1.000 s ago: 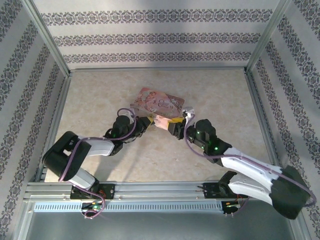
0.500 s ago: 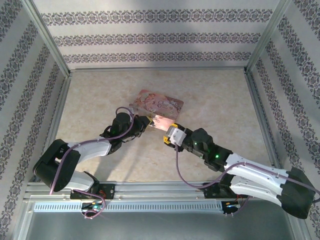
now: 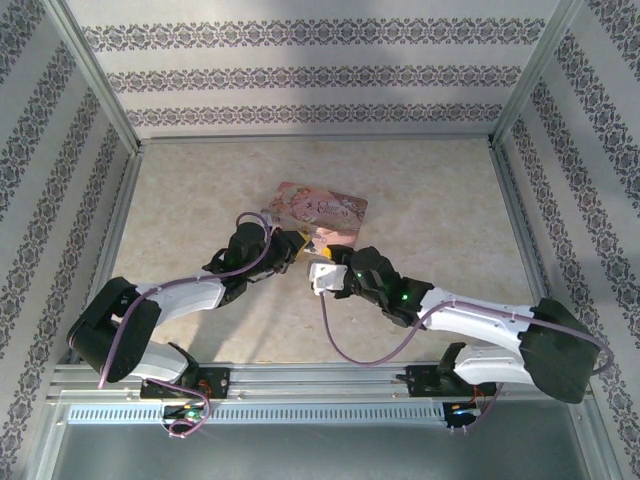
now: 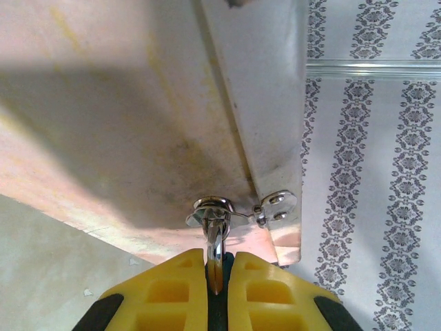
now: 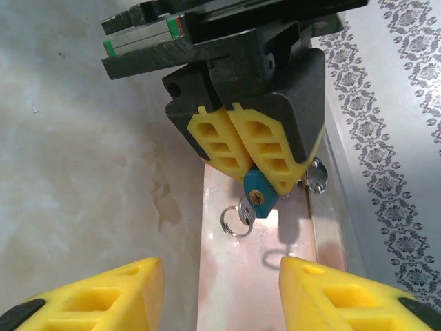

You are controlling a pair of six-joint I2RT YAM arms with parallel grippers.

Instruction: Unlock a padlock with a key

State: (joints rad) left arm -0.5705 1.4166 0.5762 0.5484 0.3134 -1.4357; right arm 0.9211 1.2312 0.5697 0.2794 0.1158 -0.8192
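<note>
Floral-striped wallpaper lines three sides of the cell, framed by aluminium posts, around a pale, marbled beige table. Starting on your left, the left arm reaches from the near edge toward the middle of the table. There the left gripper has its yellow fingers pressed together on the padlock, whose small blue body pokes out below the fingertips. From the left wrist you see the lock's silver shackle rising from between the fingers to the hasp of the pink box. The box lies about mid-table, its near edge meeting the grippers. The key hangs touching the padlock's lower end, with its split ring beside it over the box's pink surface. It is seated in the keyhole. Further right, the right gripper faces the lock with its jaws spread wide and nothing between them, apart from both key and lock. The right arm stretches back toward the near right corner.
</note>
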